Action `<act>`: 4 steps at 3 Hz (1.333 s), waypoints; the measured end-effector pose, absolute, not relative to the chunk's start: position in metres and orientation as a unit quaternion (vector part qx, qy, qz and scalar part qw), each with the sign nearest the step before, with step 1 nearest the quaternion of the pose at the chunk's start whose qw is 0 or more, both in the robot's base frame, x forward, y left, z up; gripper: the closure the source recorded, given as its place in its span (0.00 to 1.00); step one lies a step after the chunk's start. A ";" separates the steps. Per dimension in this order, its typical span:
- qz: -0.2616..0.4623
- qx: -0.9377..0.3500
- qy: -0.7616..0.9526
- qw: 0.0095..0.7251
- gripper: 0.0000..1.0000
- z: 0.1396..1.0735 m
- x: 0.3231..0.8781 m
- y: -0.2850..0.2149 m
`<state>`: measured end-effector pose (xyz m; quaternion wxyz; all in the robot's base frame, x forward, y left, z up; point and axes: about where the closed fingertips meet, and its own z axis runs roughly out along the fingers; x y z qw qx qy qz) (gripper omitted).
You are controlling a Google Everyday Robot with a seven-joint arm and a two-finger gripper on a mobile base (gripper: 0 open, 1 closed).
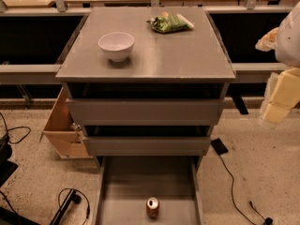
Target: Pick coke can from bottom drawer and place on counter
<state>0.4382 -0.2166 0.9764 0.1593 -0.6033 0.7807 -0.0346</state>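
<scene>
Standing in the bottom drawer [123, 178] below the counter [157, 55], one coke can [153, 207]; one bowl [116, 46], one bag [168, 22] on top; gripper [277, 102] at the counter's right, open and holding nothing.

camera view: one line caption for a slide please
Coke can upright in the open bottom drawer, counter above holding a bowl and green bag, gripper at the right edge.
</scene>
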 end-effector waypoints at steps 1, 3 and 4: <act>-0.035 -0.603 0.781 0.159 0.00 0.976 0.438 -0.217; 0.030 -0.581 0.787 0.204 0.00 0.918 0.451 -0.221; 0.100 -0.569 0.771 0.269 0.00 0.839 0.451 -0.213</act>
